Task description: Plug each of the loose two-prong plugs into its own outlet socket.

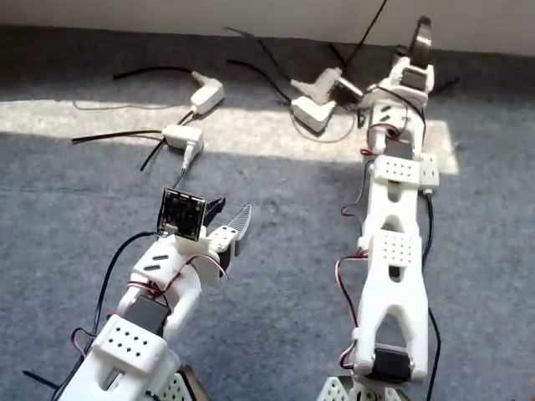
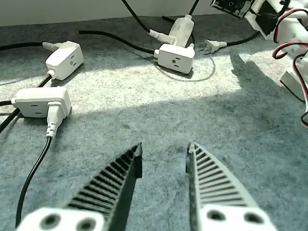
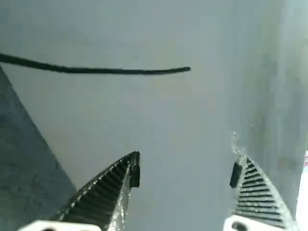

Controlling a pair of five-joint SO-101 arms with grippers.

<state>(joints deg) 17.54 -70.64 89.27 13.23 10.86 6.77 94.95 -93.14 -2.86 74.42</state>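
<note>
Five white outlet sockets lie on the grey carpet. The nearest socket (image 2: 41, 101) (image 1: 181, 135) has a white plug (image 2: 53, 114) seated in its front face. A second socket (image 2: 65, 58) (image 1: 206, 93) lies just behind it. Two more sockets (image 2: 175, 57) (image 2: 181, 28) sit together farther off (image 1: 311, 111). A loose two-prong plug (image 2: 213, 45) on a black cord rests beside that pair. My left gripper (image 2: 165, 151) (image 1: 230, 215) hovers open over bare carpet, short of all the sockets. My right gripper (image 3: 186, 163) (image 1: 420, 38) is raised, open and empty, facing the pale wall.
Black cords (image 2: 110, 39) trail across the carpet between the sockets and toward the wall (image 1: 251, 12). A thin black cable (image 3: 96, 70) hangs in front of the wall. The right arm's white links (image 1: 393, 251) lie along the right side of the carpet.
</note>
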